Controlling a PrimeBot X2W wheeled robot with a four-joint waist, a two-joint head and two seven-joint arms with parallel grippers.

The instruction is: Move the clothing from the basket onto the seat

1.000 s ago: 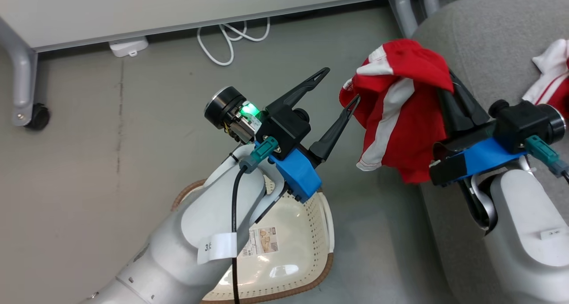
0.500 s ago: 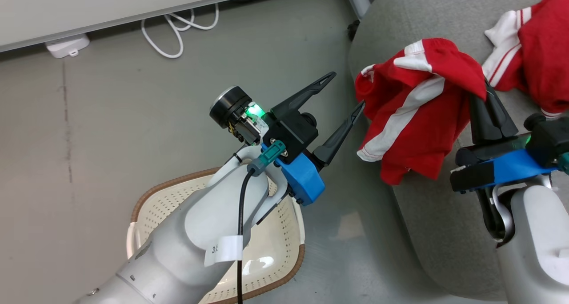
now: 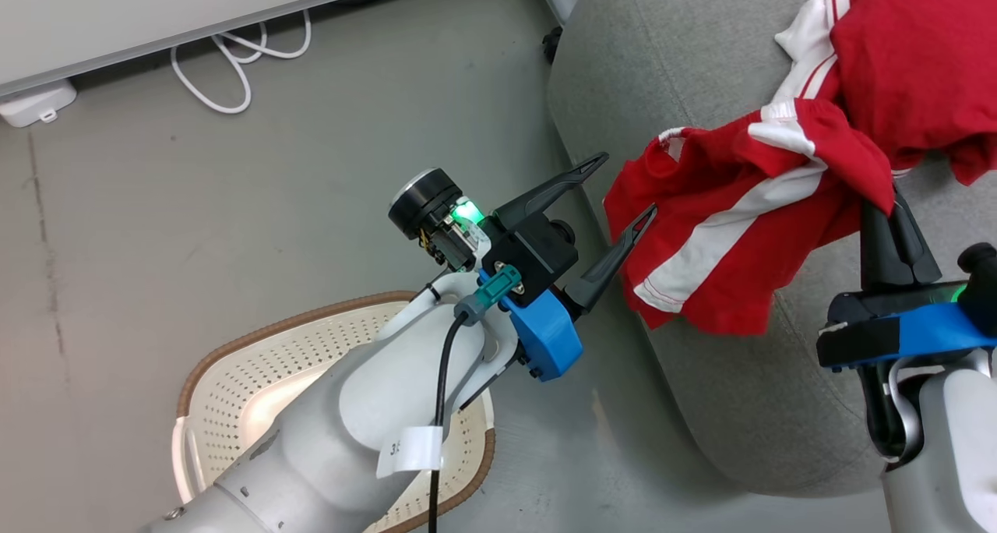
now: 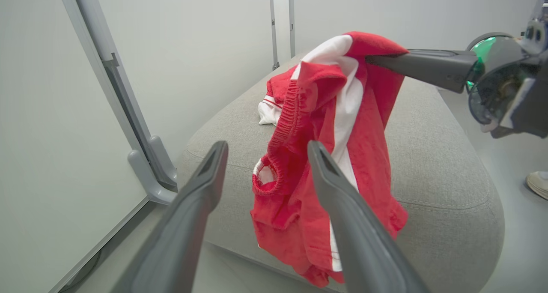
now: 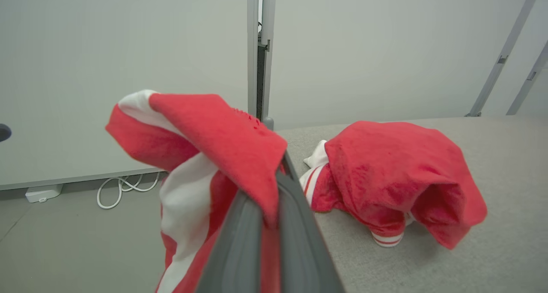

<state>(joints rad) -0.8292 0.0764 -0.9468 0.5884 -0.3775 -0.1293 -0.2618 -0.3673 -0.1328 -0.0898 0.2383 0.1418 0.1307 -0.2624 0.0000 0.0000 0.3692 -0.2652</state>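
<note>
My right gripper (image 3: 882, 196) is shut on one piece of the clothing (image 3: 732, 229), red with a white stripe. It hangs above the left edge of the grey seat (image 3: 685, 65) and drapes over the fingertips. The right wrist view shows the fingers (image 5: 295, 224) pressed together under the fabric (image 5: 214, 130). A second red garment (image 3: 911, 58) lies crumpled on the seat just beyond it. My left gripper (image 3: 627, 184) is open and holds nothing, its tips just left of the hanging cloth (image 4: 334, 126). The basket (image 3: 257, 334) stands on the floor at lower left, partly hidden by my left arm.
A white cable (image 3: 234, 65) and a white adapter (image 3: 35, 100) lie on the floor by the wall panel. A grey frame leg (image 4: 145, 156) stands beside the seat's far corner. A shoe (image 4: 537, 183) shows at the left wrist view's right edge.
The head camera has swung right. My right gripper has carried the held garment farther in over the seat's edge, close to the other garment. The left gripper stays open.
</note>
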